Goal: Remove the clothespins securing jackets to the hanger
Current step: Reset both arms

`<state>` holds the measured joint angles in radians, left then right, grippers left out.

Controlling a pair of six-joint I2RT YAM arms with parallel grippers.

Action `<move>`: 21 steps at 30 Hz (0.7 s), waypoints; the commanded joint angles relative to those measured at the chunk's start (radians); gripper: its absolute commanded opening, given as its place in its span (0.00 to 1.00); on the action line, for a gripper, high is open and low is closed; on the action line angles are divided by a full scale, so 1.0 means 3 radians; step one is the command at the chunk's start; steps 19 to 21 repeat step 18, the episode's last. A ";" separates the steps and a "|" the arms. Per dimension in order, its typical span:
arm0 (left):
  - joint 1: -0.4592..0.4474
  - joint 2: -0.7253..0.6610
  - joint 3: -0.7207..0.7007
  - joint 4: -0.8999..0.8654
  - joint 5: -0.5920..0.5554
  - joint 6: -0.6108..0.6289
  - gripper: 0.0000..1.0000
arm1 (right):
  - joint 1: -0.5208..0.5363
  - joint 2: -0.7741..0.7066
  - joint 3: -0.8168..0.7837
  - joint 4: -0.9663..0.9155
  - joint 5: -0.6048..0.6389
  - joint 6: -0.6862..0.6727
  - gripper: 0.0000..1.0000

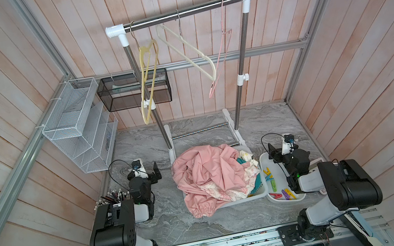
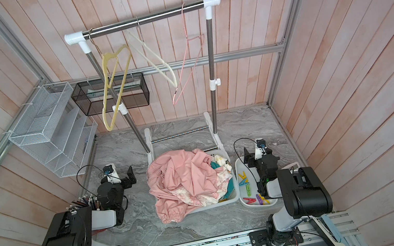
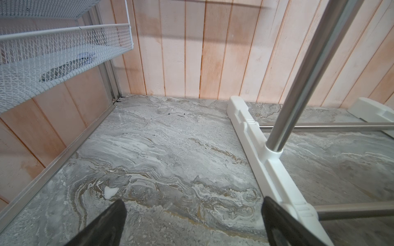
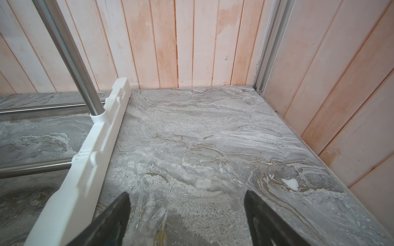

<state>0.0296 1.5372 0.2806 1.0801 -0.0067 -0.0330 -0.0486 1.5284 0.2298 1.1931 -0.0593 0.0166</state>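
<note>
Three hangers, yellow (image 1: 149, 82), cream (image 1: 188, 48) and pink (image 1: 220, 62), hang bare on the rail. The jackets lie heaped in a white basket (image 1: 258, 196): the pink one (image 1: 208, 176) on top, with a bit of teal (image 1: 241, 161) and cream lining (image 1: 246, 154) showing beneath. Several clothespins lie in a white tray (image 1: 290, 201), among them yellow (image 1: 269, 174), green (image 1: 273, 184) and red (image 1: 274, 195). My left gripper (image 1: 154, 173) (image 3: 193, 201) is open over bare tabletop left of the basket. My right gripper (image 1: 274, 154) (image 4: 187, 193) is open and empty at the tray's far end.
The clothes rack (image 1: 182, 12) stands at the back, its white feet (image 3: 255, 138) (image 4: 96, 149) close to both grippers. A cup of pencils (image 1: 114, 195) sits by the left arm. A white mesh shelf (image 1: 75, 123) and a black mesh basket (image 1: 130, 91) hang on the walls.
</note>
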 commanded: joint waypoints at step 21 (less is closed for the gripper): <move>-0.0022 0.0015 0.0042 0.0058 0.0022 0.0038 1.00 | -0.0005 -0.0045 0.0077 -0.0042 0.0169 0.0035 0.98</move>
